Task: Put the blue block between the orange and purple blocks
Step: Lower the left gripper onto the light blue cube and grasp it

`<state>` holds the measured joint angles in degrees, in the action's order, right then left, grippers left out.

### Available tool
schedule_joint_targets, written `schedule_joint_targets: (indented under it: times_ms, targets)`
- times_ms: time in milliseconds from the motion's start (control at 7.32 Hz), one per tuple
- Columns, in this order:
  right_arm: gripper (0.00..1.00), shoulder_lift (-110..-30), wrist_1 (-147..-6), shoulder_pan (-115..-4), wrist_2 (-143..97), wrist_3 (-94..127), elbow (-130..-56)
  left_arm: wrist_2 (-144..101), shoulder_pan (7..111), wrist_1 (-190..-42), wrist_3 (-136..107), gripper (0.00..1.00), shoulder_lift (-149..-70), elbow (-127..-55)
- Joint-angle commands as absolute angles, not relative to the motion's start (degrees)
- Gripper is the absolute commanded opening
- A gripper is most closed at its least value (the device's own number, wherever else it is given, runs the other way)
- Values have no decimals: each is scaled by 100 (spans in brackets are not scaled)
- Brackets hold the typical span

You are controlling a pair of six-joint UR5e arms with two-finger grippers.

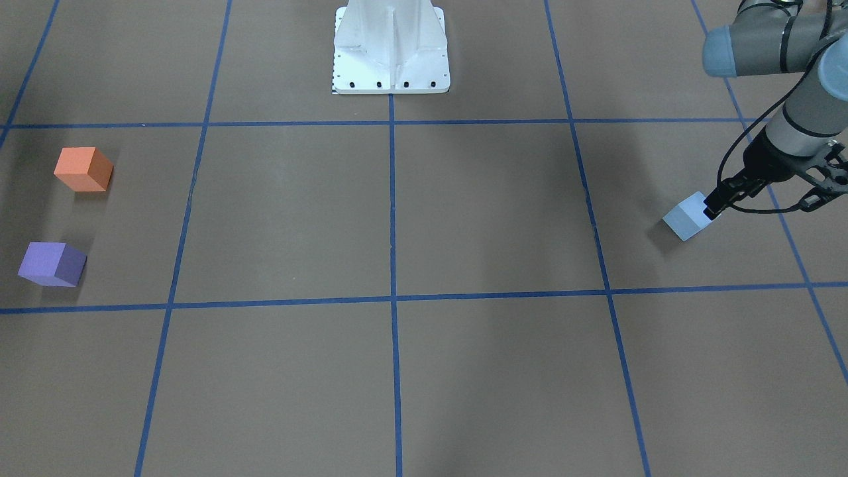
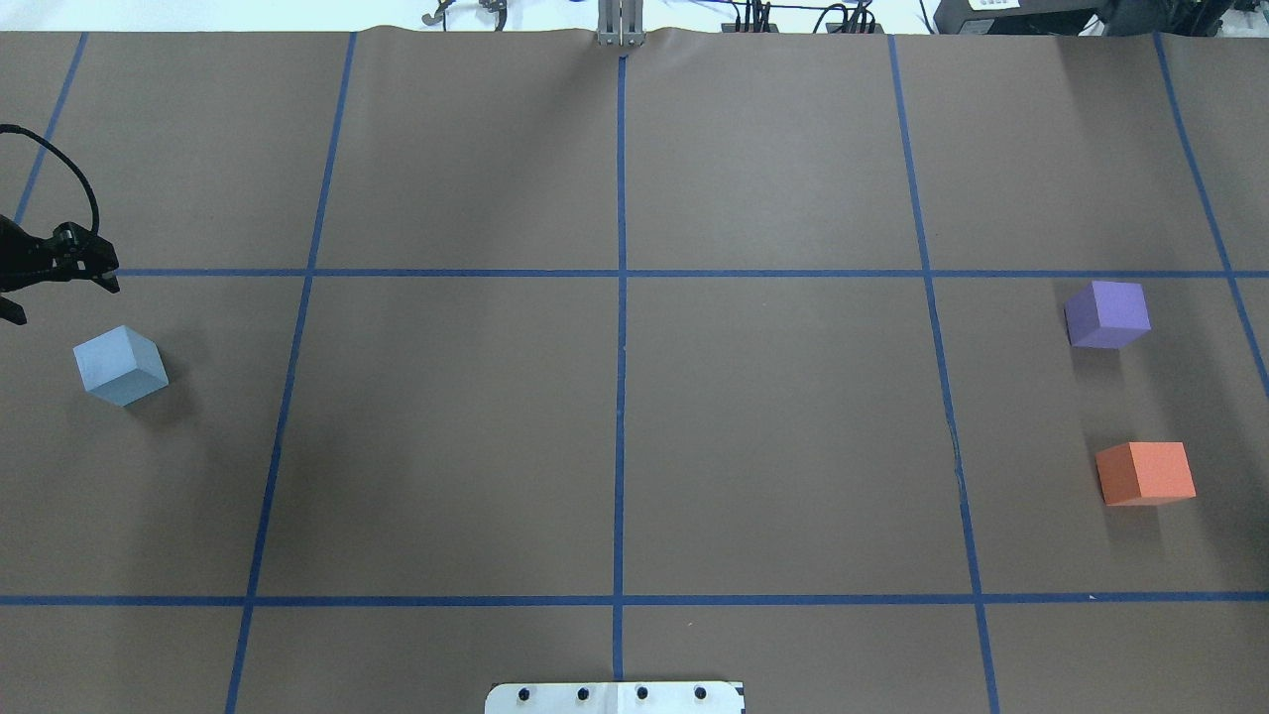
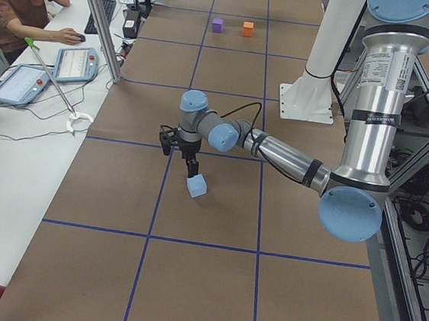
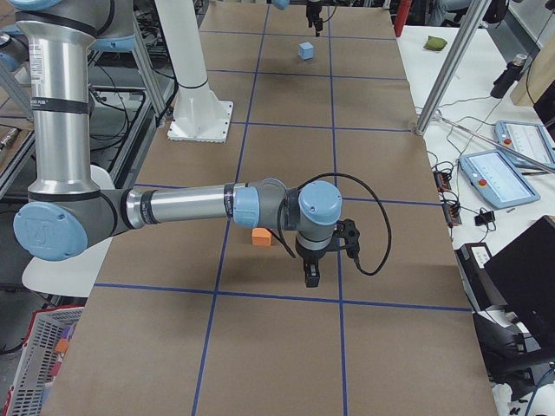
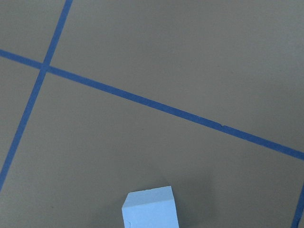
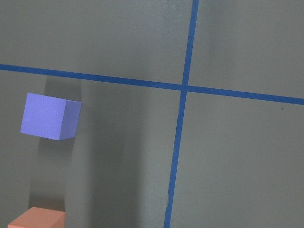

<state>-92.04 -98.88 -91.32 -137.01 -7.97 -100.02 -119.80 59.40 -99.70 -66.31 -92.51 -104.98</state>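
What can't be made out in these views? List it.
Right gripper: seen only in the exterior right view; open or shut unclear.
Purple block: hidden behind the right arm in that view.
Orange block: cut off by the right wrist view's bottom edge.
Left gripper: partly cut off by the overhead view's left edge.

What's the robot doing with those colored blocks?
The robot's left pincer is open and still well above and moving toward the blue block, which sits on the table and has not been lifted. The orange block and the purple block sit at the other end of the table with an empty gap between them. The right pincer hangs near those two blocks.
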Motion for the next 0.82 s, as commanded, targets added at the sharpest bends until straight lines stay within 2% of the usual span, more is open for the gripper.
schedule_joint_targets:
  times_ms: [0,410,683]
  targets:
    - [100,-9211,-9888,-9132,-13702,-800,-10002,-11778,5757,-10019,-6908,100,-9115,-10389]
    - [100,-9202,-9888,-9132,-13702,-800,-9993,-11751,5504,-11201,-7468,100,-9097,-9688]
    - [100,-9202,-9888,-9132,-13658,-800,-9976,-11760,5449,-11250,-7515,100,-9097,-9694]
